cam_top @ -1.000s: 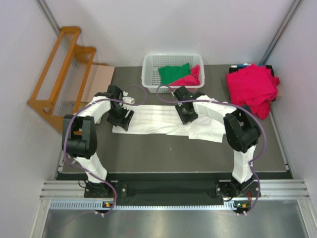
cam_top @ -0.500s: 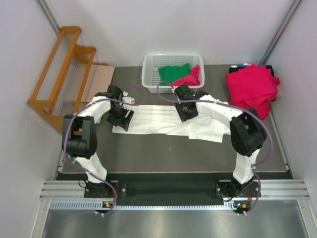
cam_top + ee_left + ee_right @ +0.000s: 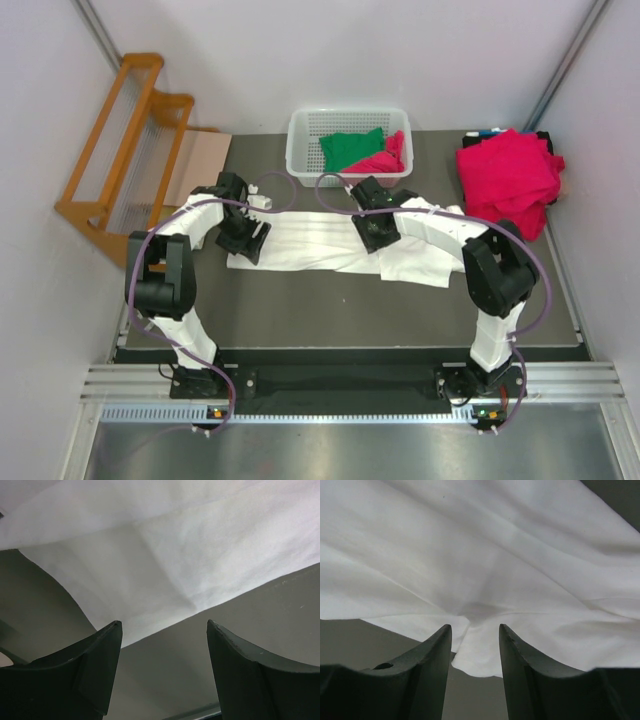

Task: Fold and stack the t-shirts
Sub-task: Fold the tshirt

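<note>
A large white t-shirt (image 3: 320,242) lies spread across the middle of the table. My left gripper (image 3: 246,240) is at its left end. In the left wrist view it (image 3: 164,623) is open and empty, low over the table, with the shirt's edge (image 3: 165,570) just ahead of the fingertips. My right gripper (image 3: 378,234) is over the shirt's middle right. In the right wrist view it (image 3: 475,626) is open, with a rounded edge of the white cloth (image 3: 480,655) lying between the jaws, not pinched. A green t-shirt (image 3: 352,148) and a crimson-pink t-shirt (image 3: 386,158) lie in the basket. Several crimson-pink t-shirts (image 3: 508,180) are piled at the right.
The white lattice basket (image 3: 300,150) stands at the back centre. An orange wooden rack (image 3: 128,150) and a cardboard sheet (image 3: 200,165) are at the back left. Bare dark table (image 3: 330,315) shows in front of the shirt.
The right arm's elbow swung slightly to the right and its gripper shifted a little over the shirt. The left arm has not moved.
</note>
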{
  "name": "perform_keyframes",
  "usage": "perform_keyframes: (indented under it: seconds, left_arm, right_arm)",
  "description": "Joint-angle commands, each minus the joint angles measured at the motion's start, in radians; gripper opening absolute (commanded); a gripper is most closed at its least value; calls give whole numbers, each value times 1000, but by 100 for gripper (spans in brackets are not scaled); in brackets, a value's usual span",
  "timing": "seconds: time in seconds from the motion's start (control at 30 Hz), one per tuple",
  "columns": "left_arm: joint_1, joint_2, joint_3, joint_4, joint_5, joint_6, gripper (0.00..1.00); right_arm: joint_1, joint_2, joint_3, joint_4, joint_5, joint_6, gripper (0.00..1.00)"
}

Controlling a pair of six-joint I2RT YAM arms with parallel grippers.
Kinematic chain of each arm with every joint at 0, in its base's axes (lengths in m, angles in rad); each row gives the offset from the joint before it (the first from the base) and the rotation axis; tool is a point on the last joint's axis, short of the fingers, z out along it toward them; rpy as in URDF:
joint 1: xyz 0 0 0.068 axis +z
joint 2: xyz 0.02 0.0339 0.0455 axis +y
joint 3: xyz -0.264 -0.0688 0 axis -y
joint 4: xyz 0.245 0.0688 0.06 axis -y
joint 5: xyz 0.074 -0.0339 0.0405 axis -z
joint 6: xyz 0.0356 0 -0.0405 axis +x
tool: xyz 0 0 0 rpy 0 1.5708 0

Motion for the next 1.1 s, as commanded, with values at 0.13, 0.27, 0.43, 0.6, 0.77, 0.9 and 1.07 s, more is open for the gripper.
perform_keyframes:
  seconds: [0.13, 0.27, 0.43, 0.6, 0.77, 0.9, 1.07]
  left_arm:
    - [6, -20, 0, 7, 7, 15, 73]
    - [7, -19, -2, 10, 8, 15, 73]
    - [7, -16, 0, 10, 15, 14, 73]
    - [7, -20, -2, 6, 11, 15, 73]
    - [13, -31, -6, 4, 7, 22, 73]
    - [15, -30, -14, 4, 8, 22, 73]
    - [15, -27, -19, 7, 13, 20, 73]
  right_arm:
    - [10, 35, 39, 14, 10, -7, 43]
    - [10, 20, 11, 23, 5, -6, 43]
    - [10, 17, -18, 34, 37, -6, 43]
    - [9, 50, 10, 35, 57, -6, 42]
    - [2, 75, 25, 37, 66, -12, 40]
    - [-4, 86, 36, 44, 68, -12, 29]
    - [-7, 90, 71, 28, 74, -16, 18]
